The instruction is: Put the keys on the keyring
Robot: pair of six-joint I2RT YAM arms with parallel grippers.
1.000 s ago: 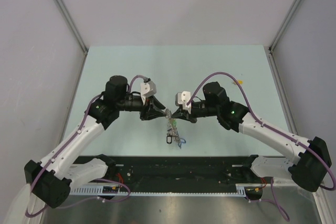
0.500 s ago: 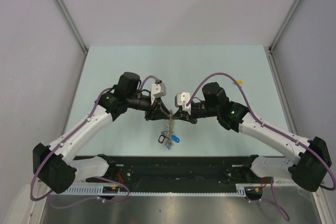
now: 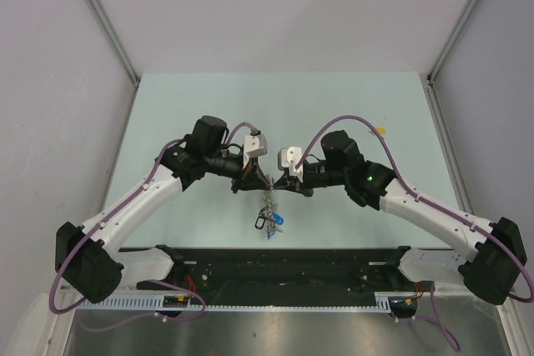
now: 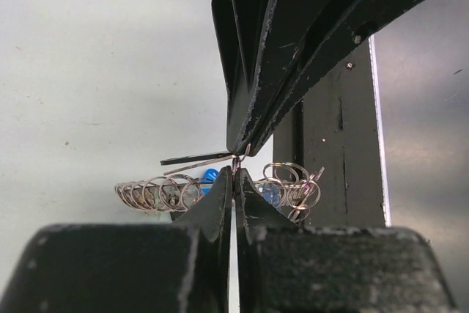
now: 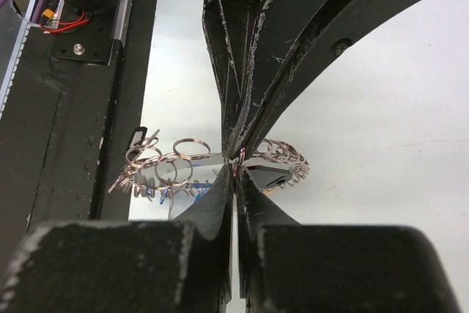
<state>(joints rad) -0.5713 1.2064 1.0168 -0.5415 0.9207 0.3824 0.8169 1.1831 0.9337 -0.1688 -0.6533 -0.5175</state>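
Observation:
The keyring (image 3: 269, 208) hangs as a bunch of small silver rings between my two grippers above the middle of the table. My left gripper (image 3: 264, 182) and right gripper (image 3: 274, 182) meet tip to tip, both shut on its wire at nearly the same spot. In the left wrist view my left gripper (image 4: 234, 171) pinches the wire, with the keyring (image 4: 154, 193) spreading to both sides. A black tag (image 4: 194, 158) lies edge-on beside the tips and a blue tag (image 4: 210, 175) behind. The right gripper (image 5: 236, 171) pinches the keyring (image 5: 176, 160) beside a black tag (image 5: 267, 179). Whether that tag's key is strung on, I cannot tell.
The pale green table (image 3: 209, 106) is walled by grey panels on three sides. A black rail (image 3: 284, 264) with the arm bases runs along the near edge, just below the hanging bunch. A blue tag (image 3: 279, 221) and a black tag (image 3: 260, 223) dangle lowest.
My left arm has swung right to meet the right gripper and its jaws have shut on the keyring. The hanging bunch has turned, and the blue tag now shows. The right arm held still.

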